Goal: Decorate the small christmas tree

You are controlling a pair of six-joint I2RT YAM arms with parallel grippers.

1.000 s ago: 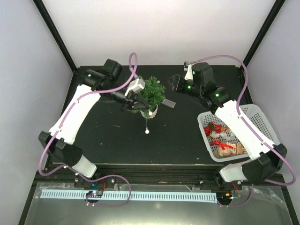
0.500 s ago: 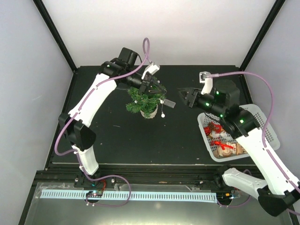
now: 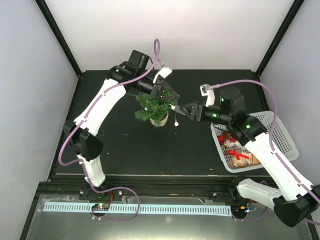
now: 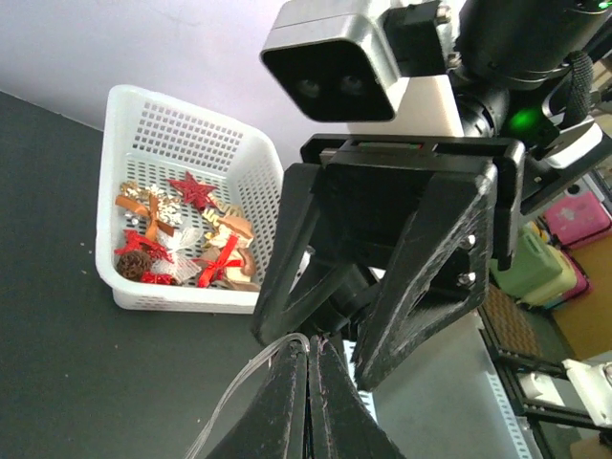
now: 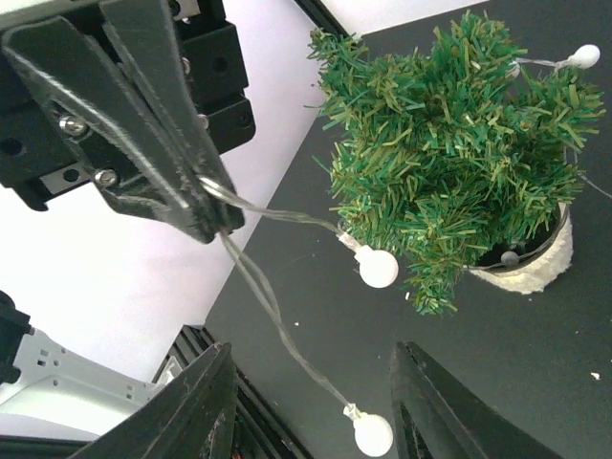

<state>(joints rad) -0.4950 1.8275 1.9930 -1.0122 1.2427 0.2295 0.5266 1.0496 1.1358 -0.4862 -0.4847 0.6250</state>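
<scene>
The small christmas tree (image 3: 153,108) stands in its white pot (image 3: 160,121) at mid-table; the right wrist view shows the tree (image 5: 459,143) and the pot (image 5: 540,263) close up. A clear-wire string of white ball lights (image 3: 176,123) is draped on it. My left gripper (image 3: 172,98) hovers just right of the treetop, shut on the wire (image 4: 239,397). From its tips (image 5: 206,218) the wire runs to one ball (image 5: 379,269) by the branches and to another ball (image 5: 373,435) hanging lower. My right gripper (image 3: 183,110) faces it, open, its fingers either side of the hanging wire without touching.
A white mesh basket (image 3: 284,131) with red and brown ornaments (image 3: 235,150) sits at the table's right side under the right arm. In the left wrist view the basket (image 4: 129,287) lies behind the right gripper (image 4: 382,277). Black frame posts rise at both back corners.
The left arm swung from the tree's left side over to its right, carrying the light wire with it. The right gripper then moved left, close to the left gripper.
</scene>
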